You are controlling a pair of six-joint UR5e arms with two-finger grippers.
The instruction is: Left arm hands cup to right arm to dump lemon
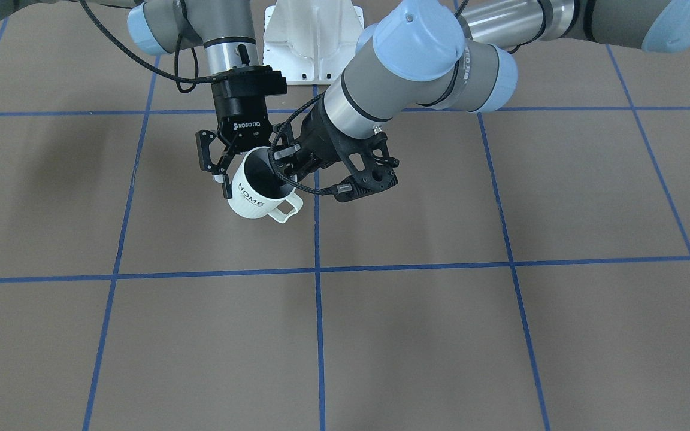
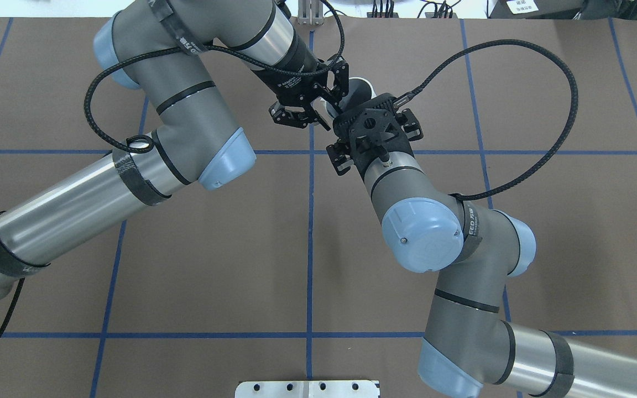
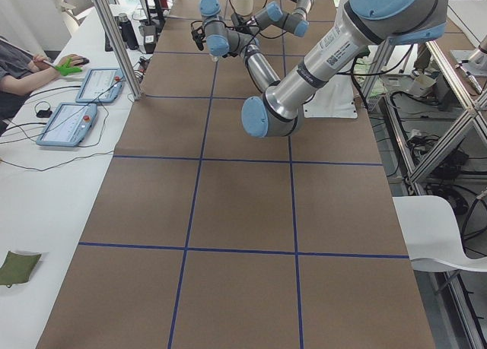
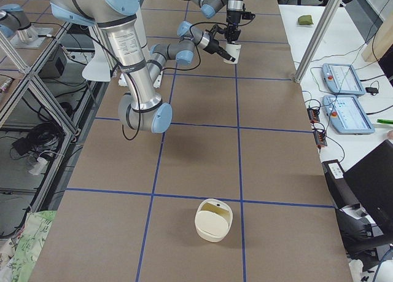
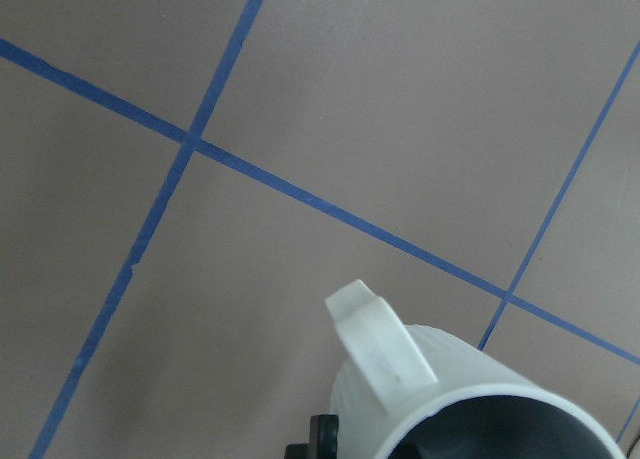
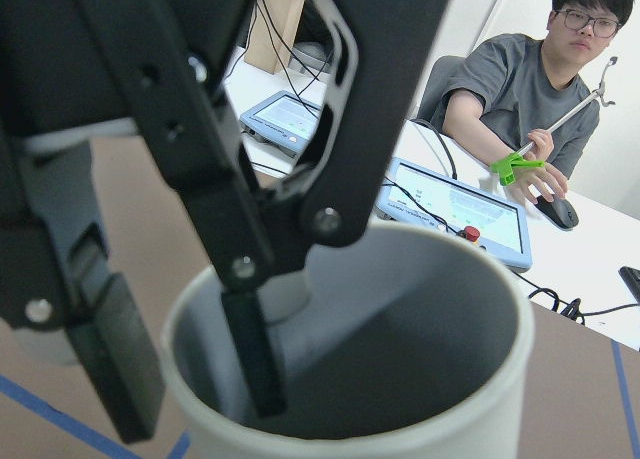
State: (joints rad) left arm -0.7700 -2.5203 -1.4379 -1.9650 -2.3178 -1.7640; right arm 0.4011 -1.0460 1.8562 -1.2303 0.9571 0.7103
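The small white ceramic cup point(image 1: 252, 200), lettered "HOME", hangs tilted above the brown table point(image 1: 441, 335). Its near rim hides the bottom of its grey inside, so the lemon cannot be seen. The left gripper point(image 6: 190, 389) is closing on the cup's rim wall, one finger point(image 6: 250, 349) inside. The right gripper point(image 1: 243, 172) has one spread finger just beside the cup's outer wall; I cannot tell whether it grips.

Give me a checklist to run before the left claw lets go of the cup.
1. Left claw pinches the cup rim, straddling its wall: not yet.
2. Right claw positioned at the cup's body: ok.
3. Right claw closed firmly on it: cannot tell.
4. Lemon inside the cup: cannot tell, none shows.
5. Cup mouth facing up: ok.
6. Cream container waiting on the table: ok.
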